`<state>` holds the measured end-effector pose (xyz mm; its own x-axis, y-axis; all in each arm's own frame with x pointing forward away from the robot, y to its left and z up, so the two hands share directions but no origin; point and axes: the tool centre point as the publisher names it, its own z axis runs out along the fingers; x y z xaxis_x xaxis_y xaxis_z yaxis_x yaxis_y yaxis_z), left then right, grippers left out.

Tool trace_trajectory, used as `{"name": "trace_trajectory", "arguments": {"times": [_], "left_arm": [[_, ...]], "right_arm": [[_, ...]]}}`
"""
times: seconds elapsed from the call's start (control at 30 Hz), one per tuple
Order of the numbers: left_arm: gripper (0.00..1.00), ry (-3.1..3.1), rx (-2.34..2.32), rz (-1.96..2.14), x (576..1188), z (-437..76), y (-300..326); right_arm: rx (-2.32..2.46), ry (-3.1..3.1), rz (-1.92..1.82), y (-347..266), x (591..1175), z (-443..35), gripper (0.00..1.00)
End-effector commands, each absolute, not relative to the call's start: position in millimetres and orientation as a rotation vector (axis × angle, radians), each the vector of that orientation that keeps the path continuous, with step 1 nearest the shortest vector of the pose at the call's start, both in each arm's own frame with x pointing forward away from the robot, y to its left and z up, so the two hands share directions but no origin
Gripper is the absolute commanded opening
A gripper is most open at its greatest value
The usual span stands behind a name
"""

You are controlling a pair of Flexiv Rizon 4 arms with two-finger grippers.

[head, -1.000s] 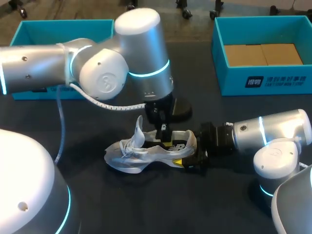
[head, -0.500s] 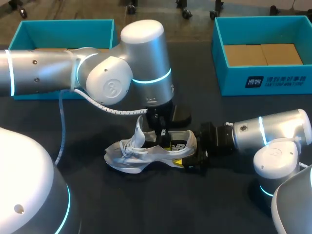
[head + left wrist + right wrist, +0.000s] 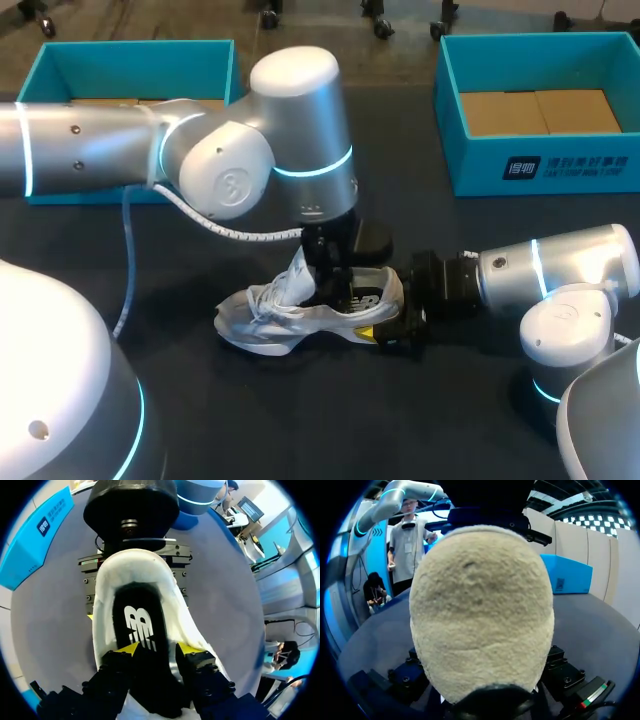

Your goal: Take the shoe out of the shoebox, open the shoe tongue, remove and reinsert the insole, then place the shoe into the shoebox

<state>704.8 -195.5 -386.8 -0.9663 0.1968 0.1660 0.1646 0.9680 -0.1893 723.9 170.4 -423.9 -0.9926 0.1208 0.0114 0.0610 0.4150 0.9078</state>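
The left gripper has sunk deeper into the white-and-grey mesh running shoe, and the shoe's pale tongue now leans against it. The shoe is out of the teal cardboard shoebox and sits well apart from it with the tongue opened. The insole step looks under way; boxing remains. The left gripper is opening over the black foam insole inside the shoe, and the right gripper clamps the heel.

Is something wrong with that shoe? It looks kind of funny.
Nothing is broken. The shoe just looks odd because its tongue sticks up and its laces lie loose, while the left gripper is opening over the insole.
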Motion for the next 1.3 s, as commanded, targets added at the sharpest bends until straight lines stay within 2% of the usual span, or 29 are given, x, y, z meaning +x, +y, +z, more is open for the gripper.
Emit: {"name": "trace_trajectory", "arguments": {"times": [0.03,0.23,0.3,0.4,0.43,0.53,0.73,0.77,0.8,0.83,1.3], "left_arm": [[0.46,-2.963,-0.28,0.247,706,-396,-198],[0.54,-3.003,-0.315,0.245,705,-405,-198],[0.64,-3.02,-0.321,0.251,705,-407,-198],[0.62,-3.034,-0.339,0.253,702,-412,-199],[0.6,-3.041,-0.344,0.246,701,-414,-200],[0.43,-3.052,-0.342,0.238,702,-416,-200],[0.24,-3.066,-0.324,0.245,705,-418,-201],[0.13,-3.07,-0.318,0.249,705,-419,-201],[0.11,-3.071,-0.316,0.25,706,-419,-201],[0.0,-3.072,-0.313,0.251,706,-419,-201],[0.0,-3.052,-0.221,0.324,711,-398,-189]], "right_arm": [[0.167,2.597,1.658,170,723,-423,0.0],[0.167,2.597,1.658,170,723,-423,0.0],[0.167,2.597,1.658,170,723,-423,0.0],[0.167,2.597,1.658,170,723,-423,0.0],[0.167,2.597,1.658,170,723,-423,0.0],[0.167,2.597,1.658,170,723,-423,0.0],[0.167,2.597,1.658,170,723,-423,0.0],[0.167,2.597,1.658,170,723,-423,0.0],[0.167,2.597,1.658,170,723,-423,0.0],[0.167,2.597,1.658,170,723,-423,0.0],[0.167,2.597,1.658,170,723,-423,0.0]]}}
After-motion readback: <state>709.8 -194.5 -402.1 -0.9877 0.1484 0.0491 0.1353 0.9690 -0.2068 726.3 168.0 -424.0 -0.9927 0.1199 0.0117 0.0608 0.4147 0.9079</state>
